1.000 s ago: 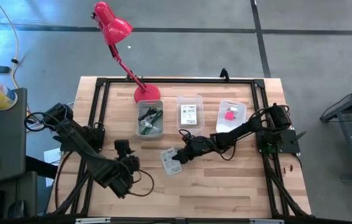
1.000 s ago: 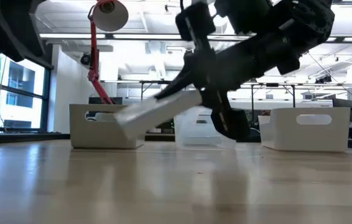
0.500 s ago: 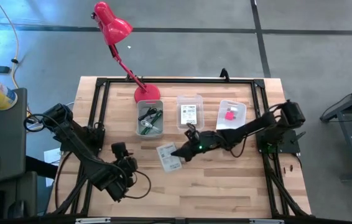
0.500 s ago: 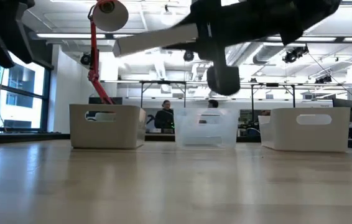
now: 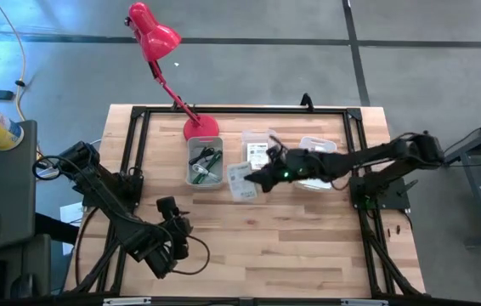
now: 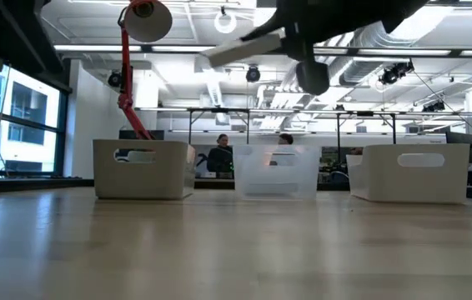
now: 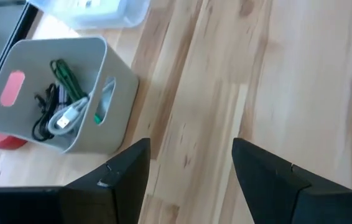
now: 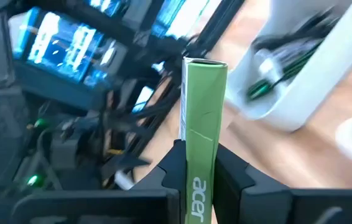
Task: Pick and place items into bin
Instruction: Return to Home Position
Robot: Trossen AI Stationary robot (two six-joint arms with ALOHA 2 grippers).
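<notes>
My right gripper (image 5: 260, 178) is shut on a flat white box (image 5: 241, 181) with a green side edge (image 8: 204, 118). It is high above the table, over the gap between the grey bin (image 5: 205, 162) and the clear bin (image 5: 260, 150). In the low view the box (image 6: 244, 47) hangs near the top, tilted. The grey bin (image 7: 64, 93) holds a bundled green cable, a black cable and grey pieces. The clear bin holds a white printed card. My left gripper (image 5: 172, 231) (image 7: 188, 165) is open, well above bare wood near the table's near left. My right gripper pinches the box between its two fingers (image 8: 229, 171), one on each broad face, near one end; the green edge (image 8: 202, 158) faces the wrist camera. The fingers come from the table's right, roughly level. The box is lifted clear of the table and sticks out beyond the fingertips.
A white bin (image 5: 319, 146) sits right of the clear bin, partly under my right arm. A red desk lamp (image 5: 157, 38) stands with its base (image 5: 200, 127) behind the grey bin. A black frame (image 5: 223, 110) runs around the table edge. People stand in the room beyond (image 6: 219, 154).
My right gripper has risen and moved toward the table's far edge and the bins, staying shut on the box. The box, earlier slanting low over the wood, is now lifted high and clear, nearer level.
</notes>
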